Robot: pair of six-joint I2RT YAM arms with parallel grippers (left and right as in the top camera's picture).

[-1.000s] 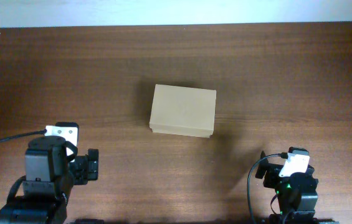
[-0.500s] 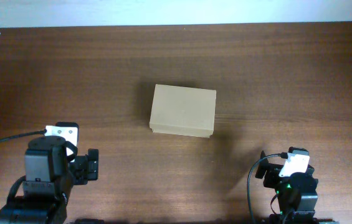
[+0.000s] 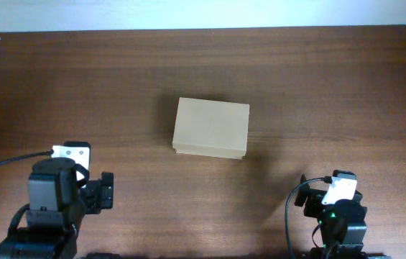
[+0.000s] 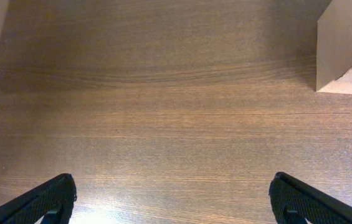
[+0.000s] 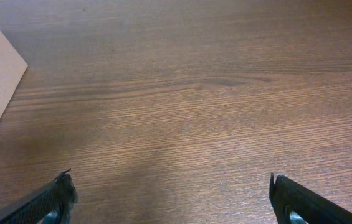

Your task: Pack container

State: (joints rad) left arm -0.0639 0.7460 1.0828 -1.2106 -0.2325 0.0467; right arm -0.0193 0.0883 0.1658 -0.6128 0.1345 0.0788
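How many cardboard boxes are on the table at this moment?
1. The container lies closed near the middle of the table. Its corners also show at the edges of both wrist views. No second box is visible, though the views cut off the table's sides.

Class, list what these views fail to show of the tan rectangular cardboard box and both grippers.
Inside of the tan cardboard box: hidden, since it is shut, overhead view.
Most of the box: cut off by frame edges, both wrist views.
Left gripper and right gripper: only black fingertips show in the wrist views; the bottom edge crops the rest.
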